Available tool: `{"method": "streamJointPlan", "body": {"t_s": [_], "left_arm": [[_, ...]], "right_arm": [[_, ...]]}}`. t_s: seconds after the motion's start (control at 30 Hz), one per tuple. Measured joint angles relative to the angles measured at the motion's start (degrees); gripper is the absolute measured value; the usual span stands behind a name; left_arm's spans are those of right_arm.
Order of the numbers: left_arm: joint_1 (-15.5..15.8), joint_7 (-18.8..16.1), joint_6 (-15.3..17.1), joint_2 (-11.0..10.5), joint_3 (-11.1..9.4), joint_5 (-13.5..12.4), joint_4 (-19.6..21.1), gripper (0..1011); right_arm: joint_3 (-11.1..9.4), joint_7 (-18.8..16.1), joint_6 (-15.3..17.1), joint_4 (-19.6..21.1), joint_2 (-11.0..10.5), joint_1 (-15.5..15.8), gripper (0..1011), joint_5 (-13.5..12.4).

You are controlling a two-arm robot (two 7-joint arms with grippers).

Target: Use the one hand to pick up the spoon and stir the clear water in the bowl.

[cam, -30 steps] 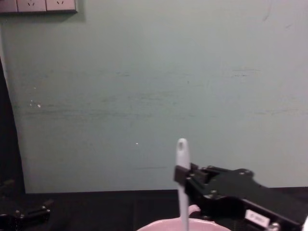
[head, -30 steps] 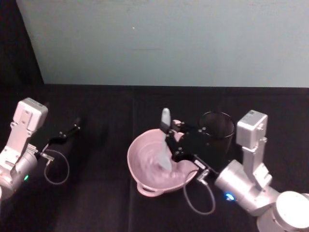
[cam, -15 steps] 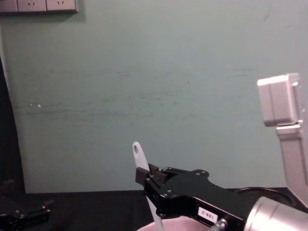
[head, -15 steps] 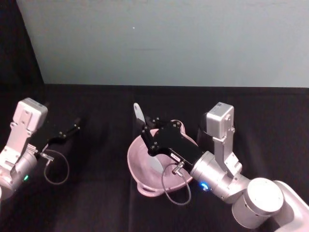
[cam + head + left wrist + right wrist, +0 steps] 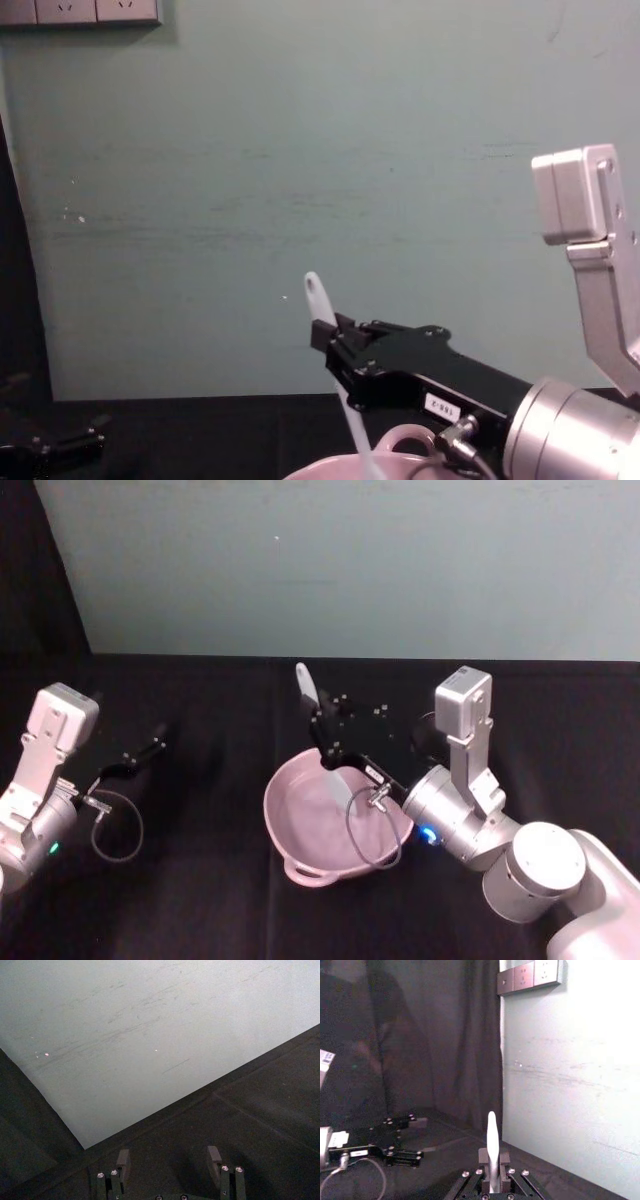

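1. The spoon [image 5: 307, 683] is gripped by the right hand [image 5: 322, 732], which is closed tightly on the handle just below its holed tip.
2. The spoon is held tilted. Its tip is seen above the hand, and its scoop is down inside the bowl [image 5: 272, 815], by the far rim.
3. The bowl is placed mid-bench [image 5: 200, 890], towards the front edge.
4. The left hand [image 5: 140, 755] is seen near the bench's left edge, spread wide, with nothing held.
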State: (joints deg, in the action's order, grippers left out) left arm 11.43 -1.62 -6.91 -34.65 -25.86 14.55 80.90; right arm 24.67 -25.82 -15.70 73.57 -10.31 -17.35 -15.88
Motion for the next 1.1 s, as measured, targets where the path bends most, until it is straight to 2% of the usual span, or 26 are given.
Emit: {"method": "streamJointPlan", "body": {"t_s": [0.23, 0.6, 1.1], "left_arm": [[0.00, 0.00, 0.00, 0.00, 0.00, 0.00, 0.00, 1005], [0.00, 0.00, 0.00, 0.00, 0.00, 0.00, 0.00, 1005], [0.00, 0.00, 0.00, 0.00, 0.00, 0.00, 0.00, 1005]], "right_arm": [[-1.00, 0.37, -0.09, 0.02, -0.34, -0.04, 120, 0.02], [-3.06, 1.08, 0.62, 3.56, -2.72, 3.00, 120, -0.26], [-5.83, 2.30, 4.50, 14.40, -7.32, 10.55, 121, -1.47]]}}
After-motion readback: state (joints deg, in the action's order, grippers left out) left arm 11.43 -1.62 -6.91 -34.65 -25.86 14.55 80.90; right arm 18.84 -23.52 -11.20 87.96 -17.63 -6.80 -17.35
